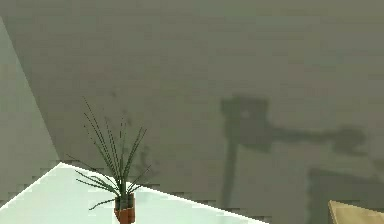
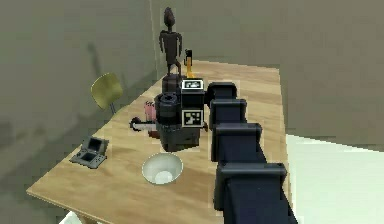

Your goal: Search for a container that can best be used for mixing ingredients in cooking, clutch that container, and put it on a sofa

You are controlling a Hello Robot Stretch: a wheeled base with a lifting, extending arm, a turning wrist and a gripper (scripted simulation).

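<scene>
A white bowl (image 2: pixel 160 170) sits on the wooden table (image 2: pixel 250 95) near its front edge, in the arm side view. The dark arm (image 2: pixel 240 160) reaches out over the table just right of the bowl. At its far end, beyond the bowl, is the gripper (image 2: pixel 150 122), beside two white marker squares (image 2: pixel 191 113). A small pink thing (image 2: pixel 148 108) stands on the table right at the gripper. I cannot tell whether the gripper holds anything.
A dark statue (image 2: pixel 172 45) and a small bottle (image 2: pixel 188 66) stand at the table's far side. A small open hinged device (image 2: pixel 92 152) lies at its left end, with an olive chair (image 2: pixel 107 92) behind. A potted plant (image 1: pixel 118 175) stands by the wall corner; a wooden corner (image 1: pixel 358 212) shows low right.
</scene>
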